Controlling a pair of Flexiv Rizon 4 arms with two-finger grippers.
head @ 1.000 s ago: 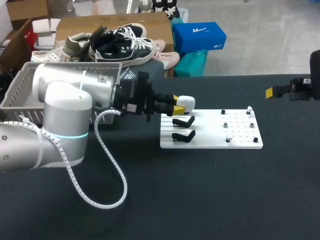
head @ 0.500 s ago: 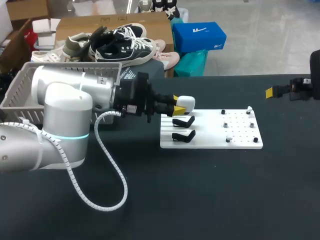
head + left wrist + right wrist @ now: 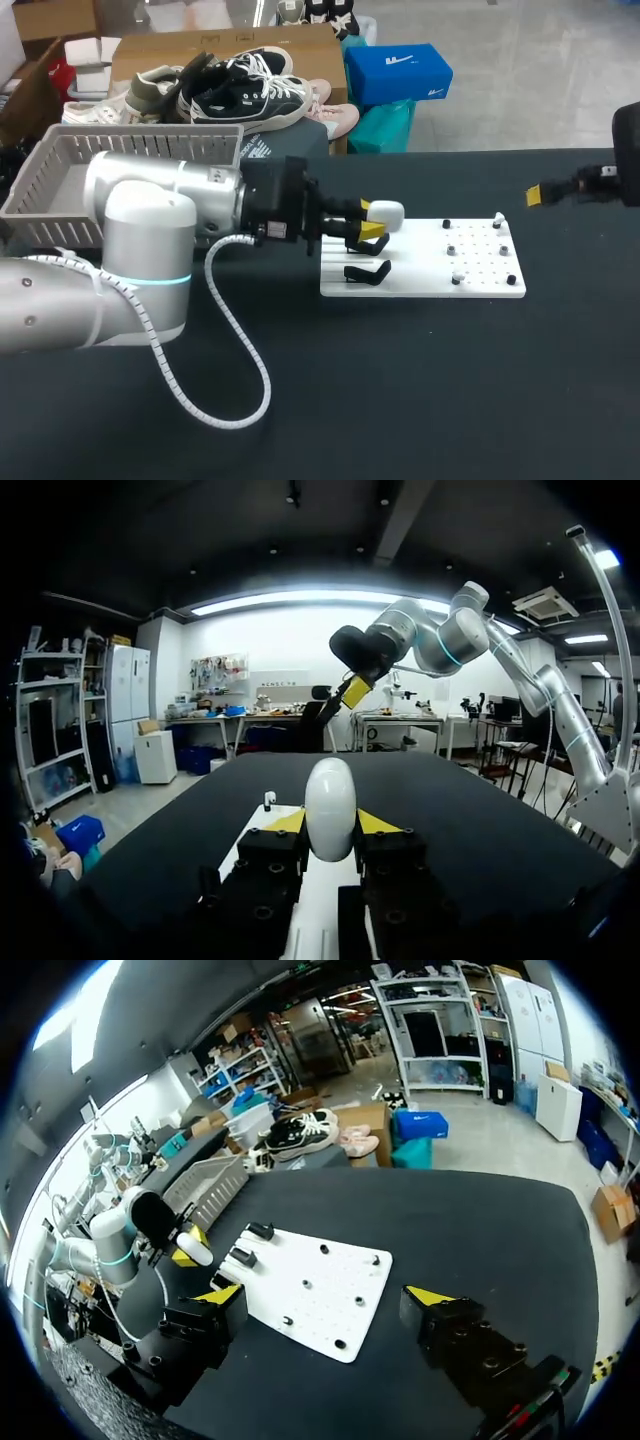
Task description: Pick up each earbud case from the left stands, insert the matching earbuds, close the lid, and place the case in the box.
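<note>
Left pincer [image 3: 372,222] [image 3: 330,822]: clamped on white case

Left pincer: reaching in level from the left side, low over the table [image 3: 400,400]. Yellow tips pressed against two opposite sides of the case [image 3: 386,212] [image 3: 330,808].

Case: white, smooth, rounded. Held between the tips, its rounded end poking out past them. Lifted clear of the board, touching neither stand.

Board [image 3: 480,285] [image 3: 330,1270]: white, flat on the black table. Near end directly under the tips, the rest stretching ahead of them.

Stands: two, black, on the board's near end. One [image 3: 366,244] just below the tips, the other [image 3: 366,272] beside it, nearer the robot.

Small dark pieces [image 3: 452,248]: scattered over the board's far half, ahead of the tips. Too small to tell whether earbuds or pegs.

Basket [image 3: 60,170]: grey mesh, behind the pincer, alongside the arm on its far side.

Cable [image 3: 225,350]: white, coiled. Hanging from the wrist behind the pincer and looping onto the table.

Right pincer [image 3: 537,190] [image 3: 330,1298]: fingers spread wide, nothing between them. Raised above the table, well ahead of the held case, beyond the board's far end. From its own wrist view, looking back down over the board toward the case.
</note>
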